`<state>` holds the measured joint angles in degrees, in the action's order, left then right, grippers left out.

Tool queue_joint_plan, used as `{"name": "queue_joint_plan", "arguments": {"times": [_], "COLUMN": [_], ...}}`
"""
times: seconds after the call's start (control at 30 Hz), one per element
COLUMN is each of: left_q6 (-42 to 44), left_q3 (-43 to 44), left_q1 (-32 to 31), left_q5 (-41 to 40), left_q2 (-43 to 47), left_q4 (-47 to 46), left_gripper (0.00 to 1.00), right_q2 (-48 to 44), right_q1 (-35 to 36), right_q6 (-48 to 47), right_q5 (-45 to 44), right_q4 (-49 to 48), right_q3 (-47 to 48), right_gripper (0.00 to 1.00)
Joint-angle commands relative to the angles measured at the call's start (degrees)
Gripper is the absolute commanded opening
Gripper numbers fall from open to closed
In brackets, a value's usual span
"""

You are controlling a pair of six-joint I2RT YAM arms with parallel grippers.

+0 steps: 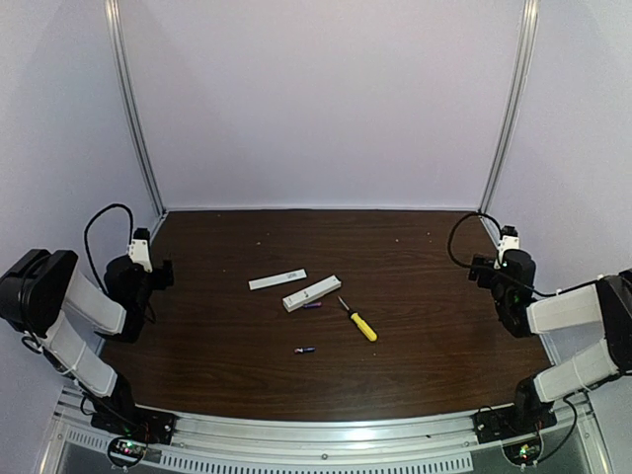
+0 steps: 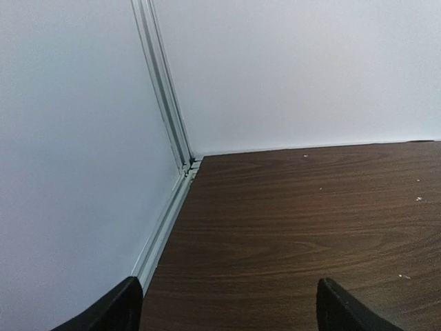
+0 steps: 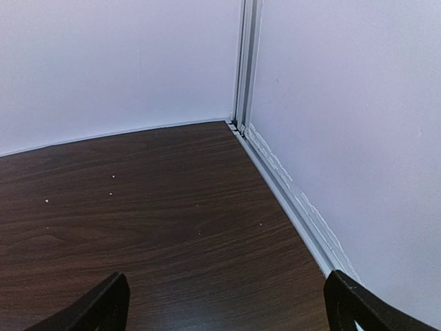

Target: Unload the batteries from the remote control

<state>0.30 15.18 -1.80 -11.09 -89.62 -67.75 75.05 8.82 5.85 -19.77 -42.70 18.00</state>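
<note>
In the top view the white remote control (image 1: 312, 292) lies at the table's middle, slanted. One dark purple battery (image 1: 312, 305) lies just in front of it, and a second battery (image 1: 304, 350) lies nearer to me. A thinner flat white cover strip (image 1: 277, 279) lies just behind and left of the remote. My left gripper (image 1: 161, 269) is at the far left edge and my right gripper (image 1: 482, 269) at the far right edge, both far from the remote. Both are open and empty. The wrist views, left (image 2: 227, 310) and right (image 3: 224, 307), show only bare table and the back corners.
A yellow-handled screwdriver (image 1: 358, 320) lies right of the remote. White walls with metal corner posts (image 1: 133, 109) close in the dark wooden table (image 1: 227, 336) on three sides. A metal rail (image 1: 326, 434) runs along the near edge between the arm bases.
</note>
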Motion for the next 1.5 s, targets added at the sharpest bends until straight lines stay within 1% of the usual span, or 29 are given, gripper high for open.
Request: {"name": "queue_joint_plan", "arguments": {"times": [0.0, 0.03, 0.13, 0.17, 0.27, 0.33, 0.37, 0.47, 0.6, 0.7, 0.77, 0.93, 1.47], "left_q6": [1.9, 2.3, 2.4, 2.4, 2.4, 2.4, 2.3, 2.2, 2.2, 2.3, 2.3, 1.7, 1.6], "left_q3": [-0.8, -0.9, -0.7, -0.6, -0.6, -0.6, -0.5, -0.4, -0.4, -0.4, -0.3, -0.4, -0.3], "left_q1": [0.2, 0.2, 0.2, 0.2, 0.2, 0.2, 0.2, 0.2, 0.2, 0.3, 0.4, 0.4, 0.4], "left_q5": [7.3, 8.1, 8.6, 8.7, 8.6, 8.7, 8.6, 8.2, 8.3, 8.8, 8.9, 7.1, 7.2], "left_q2": [-0.2, -0.1, -0.2, -0.2, -0.2, -0.2, -0.2, -0.2, -0.3, -0.2, -0.3, -0.2, -0.2], "left_q4": [-4.3, -4.3, -4.1, -4.1, -4.0, -4.0, -3.9, -3.7, -3.7, -3.6, -3.6, -3.6, -3.4], "left_gripper": [0.86, 0.84, 0.86, 0.87, 0.91, 0.94, 0.96, 0.97, 0.97, 0.97, 0.97, 0.98, 0.97], "right_q2": [3.4, 4.1, 6.4, 7.6, 12.0, 12.3, 12.9, 14.2, 14.2, 13.9, 14.0, 13.9, 13.9], "right_q1": [-0.7, -0.7, -0.8, -0.9, -1.7, -2.2, -2.3, -2.5, -2.7, -2.7, -2.7, -3.0, -3.0], "right_q6": [-1.9, -2.7, -4.7, -5.0, -4.9, -4.1, -4.3, -4.6, -4.8, -7.8, -7.9, -7.9, -7.9], "right_q5": [0.7, 1.1, 1.2, 1.2, 2.5, 3.1, 3.4, 4.7, 5.4, 11.9, 12.6, 12.6, 11.9], "right_q4": [-10.0, -11.2, -13.8, -17.4, -23.3, -23.3, -24.9, -27.7, -27.8, -28.0, -28.3, -27.7, -28.5], "right_q3": [0.0, 0.1, 0.7, -0.1, -1.1, -1.6, -2.1, -2.8, -2.9, -3.4, -3.5, -3.2, -3.5], "right_gripper": [1.00, 1.00, 1.00, 1.00, 1.00, 1.00, 1.00, 1.00, 1.00, 1.00, 1.00, 1.00, 1.00]}}
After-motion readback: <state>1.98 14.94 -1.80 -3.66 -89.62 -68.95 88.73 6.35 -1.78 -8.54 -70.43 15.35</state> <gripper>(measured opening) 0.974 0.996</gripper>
